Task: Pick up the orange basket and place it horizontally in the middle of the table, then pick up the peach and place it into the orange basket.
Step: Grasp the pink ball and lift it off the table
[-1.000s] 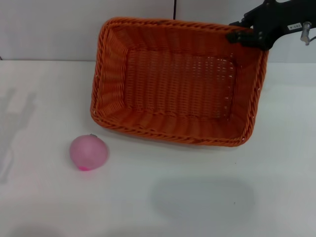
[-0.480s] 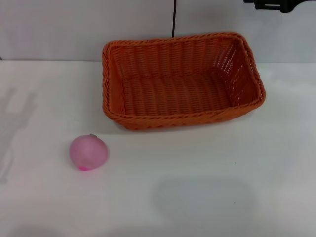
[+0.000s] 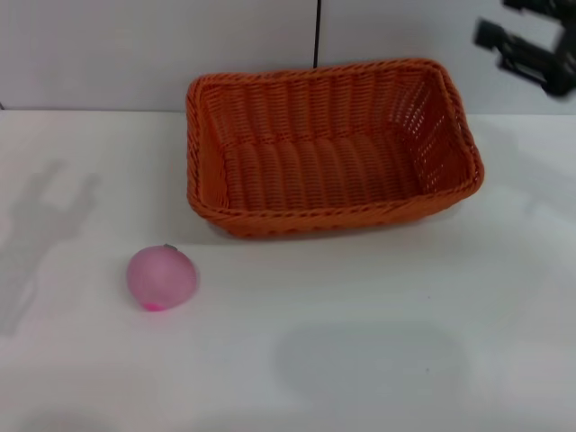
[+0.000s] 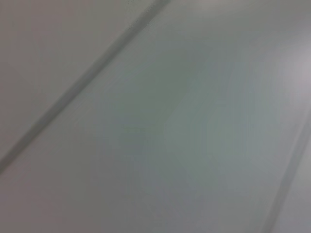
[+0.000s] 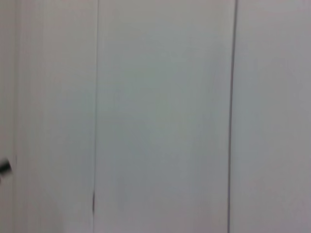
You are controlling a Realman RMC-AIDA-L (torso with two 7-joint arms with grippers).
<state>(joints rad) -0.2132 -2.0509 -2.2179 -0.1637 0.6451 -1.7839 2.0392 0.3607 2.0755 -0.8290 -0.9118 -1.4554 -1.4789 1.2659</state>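
White table [image 3: 378,360] bears orange basket [image 3: 328,148], peach [image 3: 161,278]; pale wall [image 3: 135,45] behind

No text, label, brand, number or sign can be read on anything in these views.

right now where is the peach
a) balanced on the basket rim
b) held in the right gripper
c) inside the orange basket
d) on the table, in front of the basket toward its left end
d: the peach sits on the bare table, nearer the robot than the orange basket and apart from it; the right gripper is up beyond the basket's right end, holding nothing.
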